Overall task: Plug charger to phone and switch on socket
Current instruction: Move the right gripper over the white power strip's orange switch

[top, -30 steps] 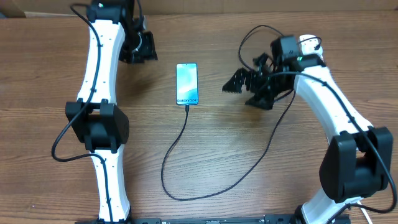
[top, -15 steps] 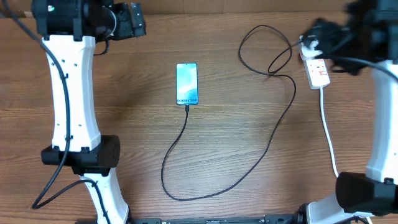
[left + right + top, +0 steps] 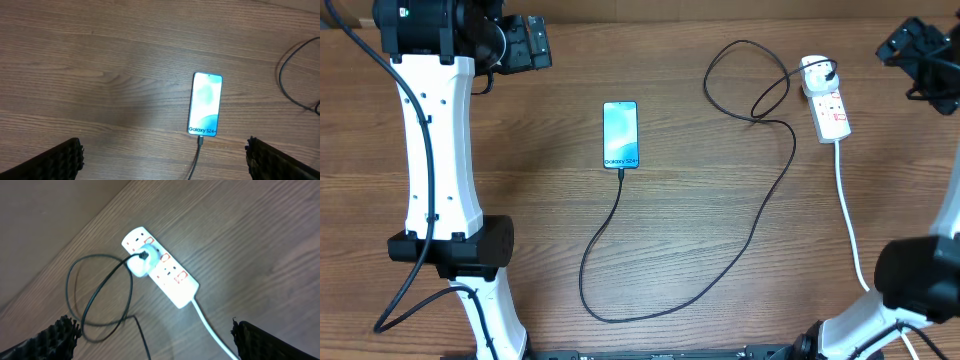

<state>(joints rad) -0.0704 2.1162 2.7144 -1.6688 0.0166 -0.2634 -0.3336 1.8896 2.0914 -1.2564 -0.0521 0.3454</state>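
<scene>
Overhead view, both arms drawn back to the far edge of the table (image 3: 520,230). The phone (image 3: 621,135) lies flat just 12 o'clock of the table's centre, screen lit. The lettered end points to 6 o'clock. The charger (image 3: 760,215) meets that end at its connector tip (image 3: 620,172), which appears seated, then runs toward 6 o'clock. From there it sweeps up to 2 o'clock and loops beside the socket (image 3: 830,112). The white plug head (image 3: 815,70) sits in the socket's middle outlet, and the white cord (image 3: 848,215) leaves from the 6 o'clock end.

The left gripper (image 3: 525,42) hangs at 11 o'clock with its fingers spread wide and empty. The right gripper (image 3: 920,52) hangs at 2 o'clock, just 3 o'clock of the socket, likewise spread and holding nothing.

Right wrist view: the red switch marks (image 3: 179,277) line the block beside the plug head. Whether any switch is on cannot be told.

The step in hand is judged to be the switch press, best made by the right arm. One fingertip should come straight down on the switch next to the occupied outlet. The push should be vertical so the light block does not slide. The approach should come from the 3 o'clock side, clear of the charger's loop at 9 o'clock.
</scene>
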